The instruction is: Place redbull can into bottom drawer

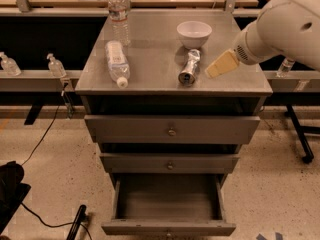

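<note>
The redbull can (189,67) lies on its side on the grey cabinet top (155,64), its shiny round end facing the front edge, just in front of the white bowl. My gripper (220,65) hangs above the cabinet top's right part, a short way to the right of the can and apart from it. Only its cream-coloured tip shows, below the white arm (285,26). The bottom drawer (169,206) is pulled out and its shallow tray looks empty.
A white bowl (194,33) stands behind the can. One water bottle (116,60) lies at the left of the top, another (118,13) stands at the back left. The two upper drawers (171,130) are closed. Small bottles (56,65) stand on a left shelf.
</note>
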Motion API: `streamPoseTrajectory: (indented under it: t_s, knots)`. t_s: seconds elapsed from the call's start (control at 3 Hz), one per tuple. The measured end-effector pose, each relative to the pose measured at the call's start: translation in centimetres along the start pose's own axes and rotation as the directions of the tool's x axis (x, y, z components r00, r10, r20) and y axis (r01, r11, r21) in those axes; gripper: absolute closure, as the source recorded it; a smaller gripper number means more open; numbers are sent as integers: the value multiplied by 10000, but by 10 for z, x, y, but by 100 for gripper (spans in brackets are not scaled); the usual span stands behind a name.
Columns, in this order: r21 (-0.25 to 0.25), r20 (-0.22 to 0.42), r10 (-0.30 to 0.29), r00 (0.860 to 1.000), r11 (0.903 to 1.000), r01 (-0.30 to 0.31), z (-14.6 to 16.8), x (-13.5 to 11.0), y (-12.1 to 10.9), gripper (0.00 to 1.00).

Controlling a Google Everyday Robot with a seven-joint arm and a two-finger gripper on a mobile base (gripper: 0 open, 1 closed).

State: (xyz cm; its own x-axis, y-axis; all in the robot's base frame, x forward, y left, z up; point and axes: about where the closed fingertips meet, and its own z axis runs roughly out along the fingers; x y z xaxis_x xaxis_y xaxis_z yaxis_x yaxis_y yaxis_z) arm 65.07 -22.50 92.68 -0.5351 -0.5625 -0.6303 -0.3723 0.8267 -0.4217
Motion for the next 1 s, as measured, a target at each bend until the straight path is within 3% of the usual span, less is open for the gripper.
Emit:
streamPoseTrajectory:
  t_s: [0.33, 0.67, 1.0]
  knots:
    - [-212, 140, 1825, 9831, 9830, -1822, 32, -5, 2, 0]
    - [-680, 545, 3568, 9326, 9331, -3531, 56, -23, 1, 0]
    - [-949, 223, 4829, 8754, 8727, -4790, 81, -35, 9, 0]
